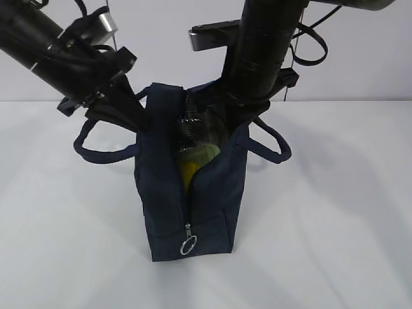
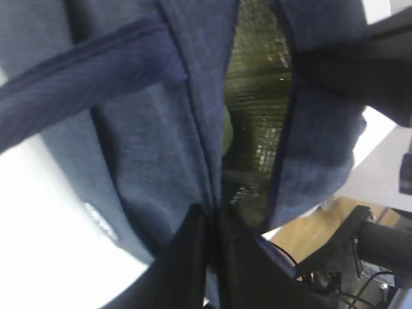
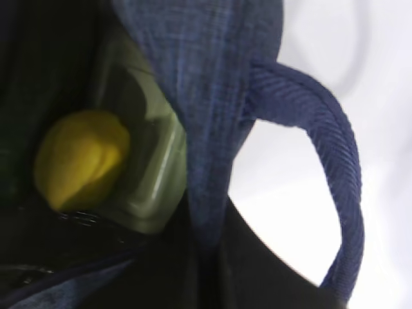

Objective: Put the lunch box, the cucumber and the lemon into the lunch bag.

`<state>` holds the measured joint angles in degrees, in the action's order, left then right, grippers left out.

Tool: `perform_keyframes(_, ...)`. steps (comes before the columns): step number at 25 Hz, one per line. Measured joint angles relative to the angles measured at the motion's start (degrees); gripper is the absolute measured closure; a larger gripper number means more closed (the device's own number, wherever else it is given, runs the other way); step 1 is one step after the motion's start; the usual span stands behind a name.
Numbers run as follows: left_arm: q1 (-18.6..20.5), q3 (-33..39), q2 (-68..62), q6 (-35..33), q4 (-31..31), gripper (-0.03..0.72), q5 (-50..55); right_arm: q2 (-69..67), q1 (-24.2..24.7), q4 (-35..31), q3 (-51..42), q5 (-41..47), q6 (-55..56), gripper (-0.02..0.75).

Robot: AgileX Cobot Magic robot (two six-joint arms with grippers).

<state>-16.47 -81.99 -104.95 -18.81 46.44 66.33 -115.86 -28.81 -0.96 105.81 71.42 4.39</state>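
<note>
The navy lunch bag [image 1: 164, 199] stands upright on the white table, its top held apart and the front zipper partly undone. My left gripper [image 1: 136, 119] is shut on the bag's left rim, pinching the fabric [image 2: 212, 215]. My right gripper [image 1: 241, 119] is shut on the right wall [image 3: 209, 238]. Inside, the yellow lemon [image 3: 80, 158] lies against the sage-green lid of the lunch box [image 3: 151, 180]. Both show through the opening in the exterior view, the lemon [image 1: 187, 170] below the lunch box [image 1: 205, 153]. The cucumber is hidden.
The bag's loop handles hang out to each side, the left handle [image 1: 96, 151] and the right handle [image 1: 273, 145]. A metal ring pull [image 1: 187, 246] dangles low on the bag's front. White table [image 1: 335, 232] surrounds the bag.
</note>
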Motion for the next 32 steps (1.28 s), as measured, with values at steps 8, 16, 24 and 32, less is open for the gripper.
perform_keyframes(8, -2.14, 0.00, -0.64, -0.07, 0.57, 0.611, -2.45, 0.00, 0.00, -1.59, -0.03, 0.00, -0.07, 0.650)
perform_keyframes(16, -2.14, 0.00, -0.64, -0.07, 0.57, 0.305, -1.29, 0.00, 0.00, -2.74, -0.03, -0.05, -0.07, 0.290)
perform_keyframes(24, -2.14, -3.99, -0.68, 0.38, 0.43, 0.291, 2.63, 0.64, 0.00, -5.94, 0.08, -0.14, -0.35, 0.265)
perform_keyframes(32, -2.14, -5.87, -0.44, 5.79, -6.44, 0.316, 2.95, 5.94, 0.00, -1.20, 0.20, -0.14, -0.53, 0.265)
